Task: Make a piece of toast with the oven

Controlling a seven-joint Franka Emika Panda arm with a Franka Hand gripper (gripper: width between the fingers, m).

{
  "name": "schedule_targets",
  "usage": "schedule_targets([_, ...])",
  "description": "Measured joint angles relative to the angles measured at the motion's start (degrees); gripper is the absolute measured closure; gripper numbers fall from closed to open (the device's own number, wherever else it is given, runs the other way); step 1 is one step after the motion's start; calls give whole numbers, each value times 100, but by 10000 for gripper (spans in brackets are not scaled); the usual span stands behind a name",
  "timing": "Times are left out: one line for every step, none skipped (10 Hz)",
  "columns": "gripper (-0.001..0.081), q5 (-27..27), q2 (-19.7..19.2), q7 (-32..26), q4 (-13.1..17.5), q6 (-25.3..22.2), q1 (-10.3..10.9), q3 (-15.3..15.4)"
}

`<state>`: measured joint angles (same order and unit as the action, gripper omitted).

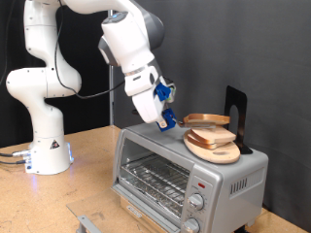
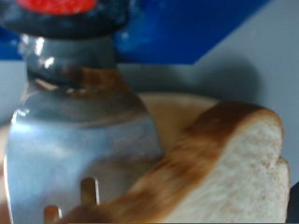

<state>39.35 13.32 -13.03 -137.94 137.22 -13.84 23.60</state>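
The silver-grey oven (image 1: 183,177) stands at the exterior view's lower right, its glass door open and the wire rack showing inside. On its top lies a round wooden board (image 1: 216,151). The piece of toast (image 1: 207,119) hovers flat just above the board. In the wrist view the toast (image 2: 220,168) lies over the edge of a slotted metal spatula blade (image 2: 84,140). My gripper (image 1: 165,105), with blue fingers, hangs over the oven's top left corner, shut on the spatula's dark handle (image 2: 65,51).
A black upright stand (image 1: 236,115) rises at the back of the oven top, behind the board. Two round knobs (image 1: 199,203) sit on the oven's front right. The robot base (image 1: 44,150) stands on the wooden table at the exterior view's left.
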Motion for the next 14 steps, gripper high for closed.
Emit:
schedule_targets([313, 0, 101, 0, -93, -53, -1, -34])
schedule_targets([313, 0, 176, 1, -169, -71, -3, -62])
schedule_targets([313, 0, 227, 1, -229, -83, -9, -89])
schedule_targets([313, 1, 258, 1, -263, -107, -13, -113])
schedule_targets([313, 1, 283, 1, -293, -133, -18, -133])
schedule_targets([313, 0, 307, 1, -328, -138, -21, -151])
schedule_targets([313, 0, 333, 1, -369, -147, -21, -171])
schedule_targets([313, -22, 358, 1, -413, -185, -26, -192])
schedule_targets([313, -66, 373, 1, -462, -229, -37, -202])
schedule_targets([313, -112, 385, 0, -515, -257, -49, -210])
schedule_targets([313, -151, 397, 0, -573, -264, -56, -218])
schedule_targets([313, -178, 415, -4, -634, -269, -66, -229])
schedule_targets([313, -208, 436, -10, -700, -273, -69, -252])
schedule_targets([313, -250, 455, -15, -772, -277, -75, -279])
